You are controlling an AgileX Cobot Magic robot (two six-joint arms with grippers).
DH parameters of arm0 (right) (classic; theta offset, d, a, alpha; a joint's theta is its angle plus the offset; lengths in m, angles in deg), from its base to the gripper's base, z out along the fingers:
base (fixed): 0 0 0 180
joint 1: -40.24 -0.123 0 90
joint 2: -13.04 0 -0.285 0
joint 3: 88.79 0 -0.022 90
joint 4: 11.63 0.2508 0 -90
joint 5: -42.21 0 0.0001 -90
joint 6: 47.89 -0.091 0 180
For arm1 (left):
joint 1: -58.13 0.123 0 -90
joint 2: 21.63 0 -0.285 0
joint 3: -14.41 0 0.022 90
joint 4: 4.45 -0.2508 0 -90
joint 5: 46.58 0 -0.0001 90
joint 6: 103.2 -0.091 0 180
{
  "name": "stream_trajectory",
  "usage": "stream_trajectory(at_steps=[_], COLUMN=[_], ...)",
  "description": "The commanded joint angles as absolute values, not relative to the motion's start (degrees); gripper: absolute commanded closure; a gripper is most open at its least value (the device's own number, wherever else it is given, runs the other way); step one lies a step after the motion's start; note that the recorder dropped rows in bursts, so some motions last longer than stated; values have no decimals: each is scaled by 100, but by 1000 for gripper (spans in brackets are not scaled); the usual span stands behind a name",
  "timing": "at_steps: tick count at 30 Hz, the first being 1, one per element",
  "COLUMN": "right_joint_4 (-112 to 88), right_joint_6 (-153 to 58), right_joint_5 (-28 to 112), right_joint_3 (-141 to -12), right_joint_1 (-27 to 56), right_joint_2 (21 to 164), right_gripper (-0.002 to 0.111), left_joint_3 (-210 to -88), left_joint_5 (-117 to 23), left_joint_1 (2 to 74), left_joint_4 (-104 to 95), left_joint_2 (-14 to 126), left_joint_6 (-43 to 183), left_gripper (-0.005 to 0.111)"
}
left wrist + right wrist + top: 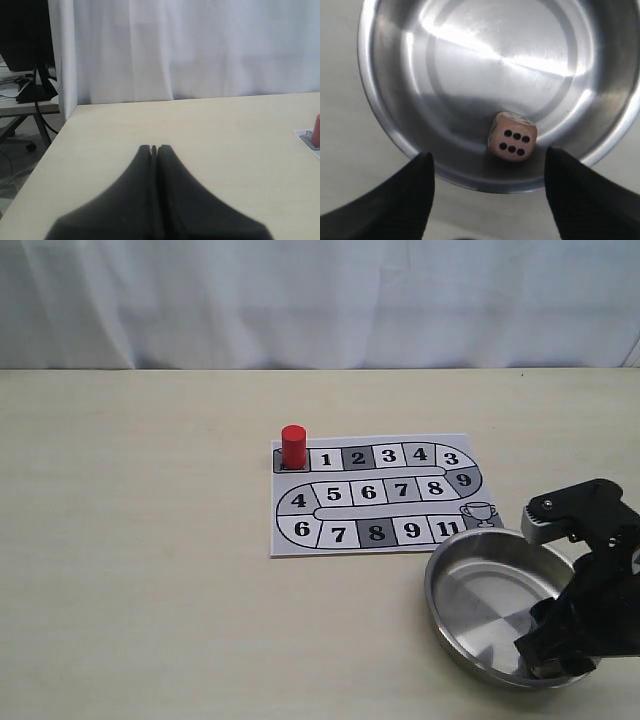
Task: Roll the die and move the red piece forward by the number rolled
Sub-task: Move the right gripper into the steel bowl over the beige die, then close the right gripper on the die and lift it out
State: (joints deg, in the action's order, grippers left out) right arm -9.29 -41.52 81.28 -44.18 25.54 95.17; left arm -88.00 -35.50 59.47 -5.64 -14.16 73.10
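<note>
The red piece (293,446) stands upright on the start square at the top left of the numbered paper board (420,490). In the right wrist view the die (513,136) lies inside the steel bowl (470,65) near its wall, a six-pip face turned to the camera. My right gripper (489,154) is open above the bowl's rim, one finger on each side of the die and apart from it. In the exterior view that gripper (545,655) hides the die. My left gripper (155,148) is shut on nothing over bare table, with the red piece (317,125) at the frame's edge.
The steel bowl (440,570) sits on the table at the front right, just below the board's trophy corner. A white curtain hangs behind the table. The left wrist view shows the table's side edge and an office chair (30,90) beyond it.
</note>
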Motion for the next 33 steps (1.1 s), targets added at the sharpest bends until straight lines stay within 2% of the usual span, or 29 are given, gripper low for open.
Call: stream_trajectory(at_steps=[1, 33], right_joint_4=[-977, -1259], right_joint_6=[-4059, -4415], right_joint_5=[8012, 7033], right_joint_3=[-4394, -4385], right_joint_1=[2545, 2545], right_joint_2=[9724, 11035], right_gripper=[47, 47], left_joint_3=[-8837, -8837], left_joint_5=[-3593, -3593], left_joint_1=[5938, 5938], left_joint_4=[-525, -525], left_joint_2=[-1384, -1384], left_joint_6=[7324, 7324], left_gripper=[107, 107])
